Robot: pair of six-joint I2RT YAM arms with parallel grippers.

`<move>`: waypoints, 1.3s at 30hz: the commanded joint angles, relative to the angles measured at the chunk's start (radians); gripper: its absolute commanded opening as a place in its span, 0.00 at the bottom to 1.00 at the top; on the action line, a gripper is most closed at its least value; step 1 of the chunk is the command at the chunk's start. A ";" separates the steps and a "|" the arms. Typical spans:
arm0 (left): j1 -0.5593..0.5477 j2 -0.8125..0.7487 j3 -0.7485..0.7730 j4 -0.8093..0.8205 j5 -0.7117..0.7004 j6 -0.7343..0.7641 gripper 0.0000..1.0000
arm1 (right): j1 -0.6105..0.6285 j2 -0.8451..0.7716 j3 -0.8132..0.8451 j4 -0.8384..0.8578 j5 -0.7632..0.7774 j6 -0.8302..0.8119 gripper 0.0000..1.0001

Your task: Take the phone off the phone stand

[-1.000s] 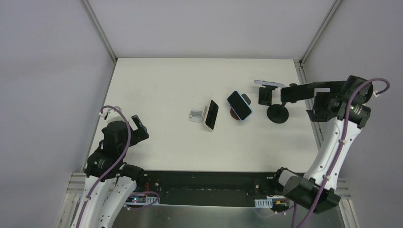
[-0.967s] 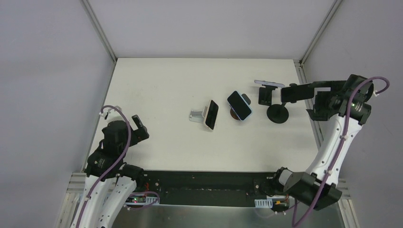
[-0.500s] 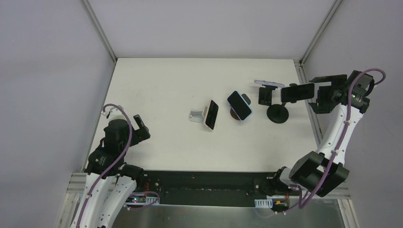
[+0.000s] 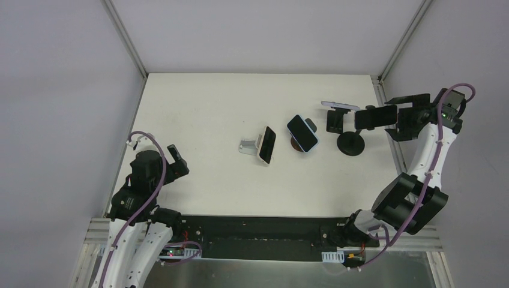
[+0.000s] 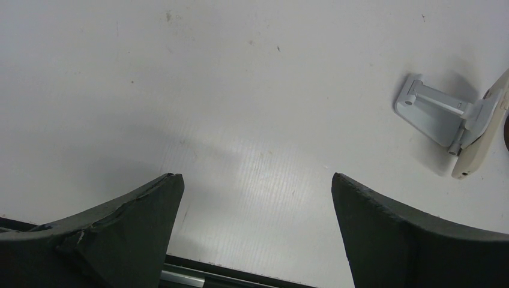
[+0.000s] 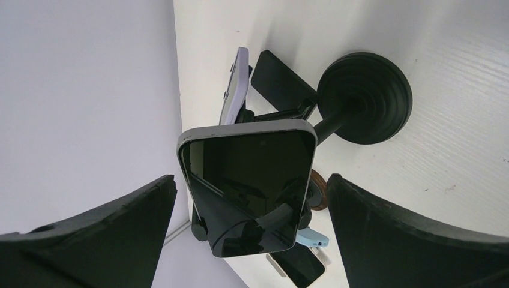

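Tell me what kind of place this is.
Probably a robot lab test cell: white table boxed in by plain grey panels on aluminium rails, left arm and right arm bolted at its near edge, phones on stands.

Setting: robotics lab test cell.
White table [image 4: 198, 108] enclosed by plain grey panels [image 4: 60, 90] on aluminium framing [image 4: 124, 37]; cabled left arm [image 4: 144, 174] and right arm [image 4: 427, 157] bolted at its near edge.

White table [image 4: 198, 120], grey walls [image 4: 60, 90]
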 commanded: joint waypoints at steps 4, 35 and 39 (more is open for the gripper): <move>0.019 0.008 0.015 0.016 0.033 0.001 1.00 | 0.014 0.015 -0.011 0.049 -0.062 -0.026 0.99; 0.024 0.019 0.012 0.020 0.044 0.002 1.00 | 0.117 -0.035 -0.050 0.097 0.109 -0.053 0.99; 0.024 0.019 0.012 0.020 0.043 0.002 1.00 | 0.117 -0.026 -0.036 0.090 0.106 -0.052 0.99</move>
